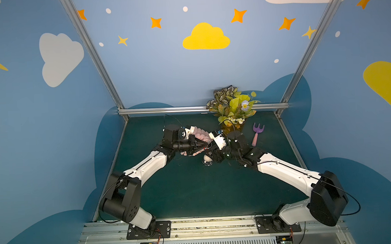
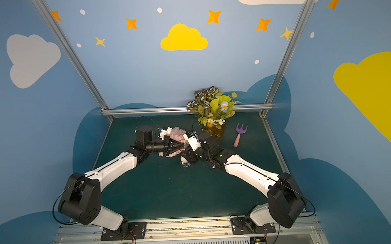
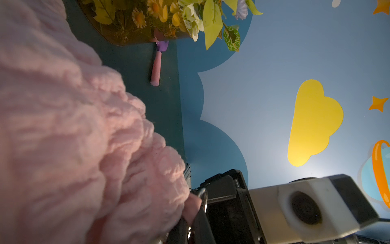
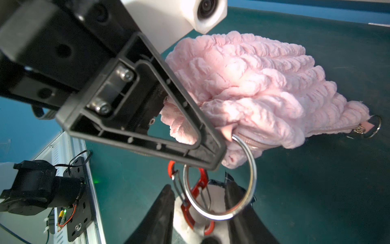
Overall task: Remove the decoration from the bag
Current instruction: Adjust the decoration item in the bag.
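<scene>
The right gripper (image 4: 198,182) straddles the decoration (image 4: 217,198), jaws narrow, grip unclear; the left gripper (image 4: 215,156) pinches the bag (image 4: 253,84). A pull could jam the clasp (image 4: 202,179) on the ring (image 4: 252,179).

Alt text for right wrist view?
The left gripper pinches a corner of the pink bag beside its metal ring. A red clasp hooks that ring; the white plush decoration sits between the jaws of the right gripper.

Left arm (image 1: 146,165) and right arm (image 1: 285,170): white shells, chunky black joints (image 1: 123,198), thin black cables (image 1: 358,201). My fingers (image 4: 130,138) are black triangles with silver screws (image 4: 124,74).
</scene>
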### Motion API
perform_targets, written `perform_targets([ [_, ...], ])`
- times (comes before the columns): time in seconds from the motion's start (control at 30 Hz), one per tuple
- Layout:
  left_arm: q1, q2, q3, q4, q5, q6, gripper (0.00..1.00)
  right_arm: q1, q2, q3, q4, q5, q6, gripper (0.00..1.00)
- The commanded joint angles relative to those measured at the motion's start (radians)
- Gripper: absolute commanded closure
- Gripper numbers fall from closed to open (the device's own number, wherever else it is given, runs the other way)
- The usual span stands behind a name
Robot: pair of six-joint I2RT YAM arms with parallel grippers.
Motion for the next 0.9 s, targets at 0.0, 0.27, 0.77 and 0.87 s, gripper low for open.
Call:
perform_targets([
  [0.0,0.001,0.002,0.034,0.018,0.039,0.007,0.98,0.006,0.013,0.035,0.013,-0.010,0.009,0.57],
  [0.27,0.001,0.002,0.031,0.017,0.041,0.007,0.98,0.006,0.024,0.043,0.035,-0.009,0.021,0.59],
  [0.77,0.002,0.005,0.034,0.024,0.032,0.002,0.98,0.006,0.023,0.022,0.046,-0.012,0.044,0.78],
  [0.87,0.001,0.007,0.035,0.028,0.031,0.002,0.98,0.007,0.015,-0.001,0.062,-0.004,0.057,0.79],
])
